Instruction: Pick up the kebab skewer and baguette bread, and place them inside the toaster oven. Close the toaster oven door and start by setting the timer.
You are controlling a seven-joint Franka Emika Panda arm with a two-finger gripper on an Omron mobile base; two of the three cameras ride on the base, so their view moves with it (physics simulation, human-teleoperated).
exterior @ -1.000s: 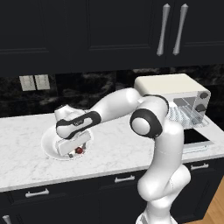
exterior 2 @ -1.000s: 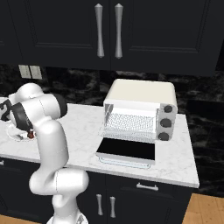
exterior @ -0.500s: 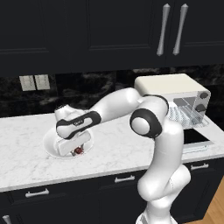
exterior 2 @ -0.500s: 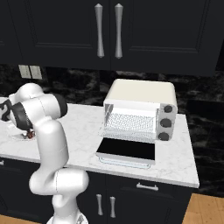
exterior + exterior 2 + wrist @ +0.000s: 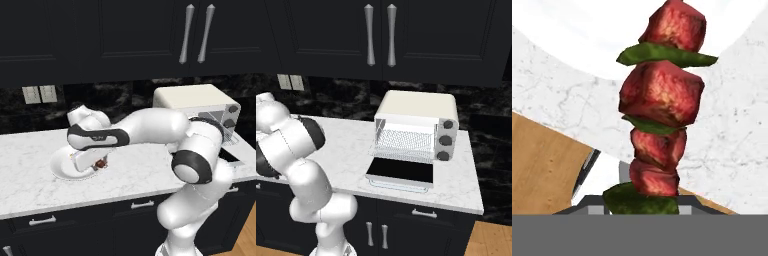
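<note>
Fingers of mine are clamped on the kebab skewer [image 5: 660, 107], just over the white plate [image 5: 61, 167] on the counter [image 5: 30, 185]. I should lift straight, keep it level, then swing right toward the toaster oven [image 5: 417, 127], whose door [image 5: 401, 171] lies open.

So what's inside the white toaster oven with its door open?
Inside the boxy cream-white toaster oven sits a silvery wire rack, with no food on it. The space under the rack is hidden behind it.
</note>
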